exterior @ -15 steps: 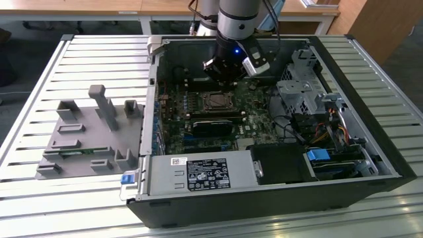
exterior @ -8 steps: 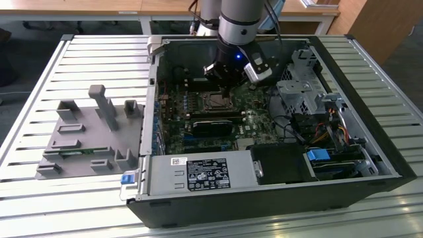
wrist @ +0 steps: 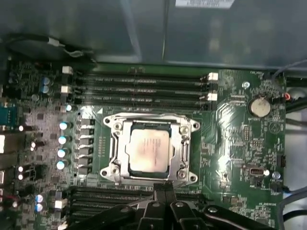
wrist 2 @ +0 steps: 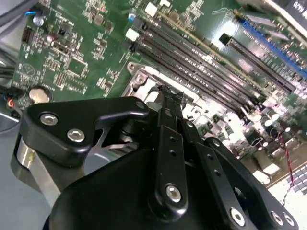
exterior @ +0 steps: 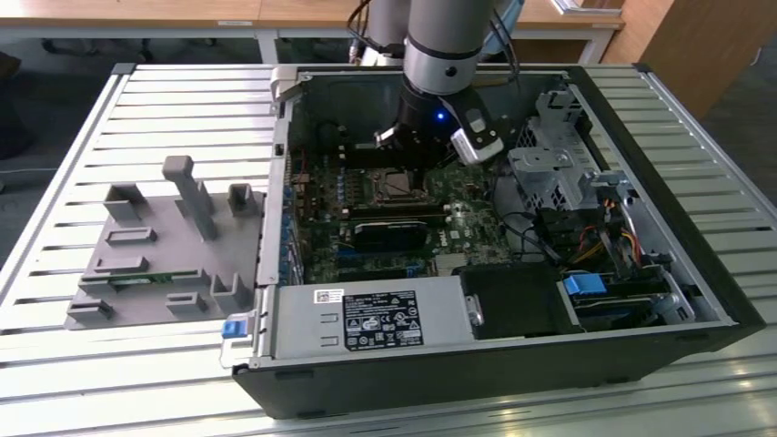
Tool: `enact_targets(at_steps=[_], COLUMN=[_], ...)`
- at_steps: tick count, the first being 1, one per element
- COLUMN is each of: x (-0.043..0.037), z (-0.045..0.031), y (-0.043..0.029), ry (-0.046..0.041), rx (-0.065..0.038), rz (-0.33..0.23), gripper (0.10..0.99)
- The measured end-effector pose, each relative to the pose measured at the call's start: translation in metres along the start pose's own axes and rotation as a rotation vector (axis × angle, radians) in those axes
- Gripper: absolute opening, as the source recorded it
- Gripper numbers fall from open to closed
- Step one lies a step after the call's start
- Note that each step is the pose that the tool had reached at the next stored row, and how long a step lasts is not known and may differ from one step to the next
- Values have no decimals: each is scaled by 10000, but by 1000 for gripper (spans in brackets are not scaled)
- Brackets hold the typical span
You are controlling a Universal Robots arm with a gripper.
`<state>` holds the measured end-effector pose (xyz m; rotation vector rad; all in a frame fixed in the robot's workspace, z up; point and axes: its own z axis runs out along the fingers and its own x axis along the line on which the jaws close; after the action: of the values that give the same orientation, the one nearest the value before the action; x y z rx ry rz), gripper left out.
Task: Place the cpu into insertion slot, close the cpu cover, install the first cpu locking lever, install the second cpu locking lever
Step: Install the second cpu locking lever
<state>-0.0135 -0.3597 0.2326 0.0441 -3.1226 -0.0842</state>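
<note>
**CPU seated, cover down — lever stage**

You had the cpu (wrist: pixel 149 151) already sitting in the insertion slot (wrist: pixel 119 125), cpu cover (wrist: pixel 184 152) framing it flat. The gripper (wrist: pixel 163 189) sat at the socket's 6 o'clock edge in the first wrist view, fingers (wrist 2: pixel 169 103) pressed together, holding nothing. My read: lever work was in hand; it called for a fine hook at the rim. Room was tight: memory slots (wrist: pixel 144 88) at 12 o'clock, capacitors (wrist: pixel 62 139) at 9.
</note>
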Motion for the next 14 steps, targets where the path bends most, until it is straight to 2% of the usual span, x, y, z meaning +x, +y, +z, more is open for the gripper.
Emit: enact_targets(at_steps=[3, 10, 14], x=[14, 263, 313], z=[4, 10, 40], y=[-40, -82, -85], ry=[0, -2, 0], rx=[-16, -30, -32], rz=[2, 0, 0], gripper=[106, 106, 106])
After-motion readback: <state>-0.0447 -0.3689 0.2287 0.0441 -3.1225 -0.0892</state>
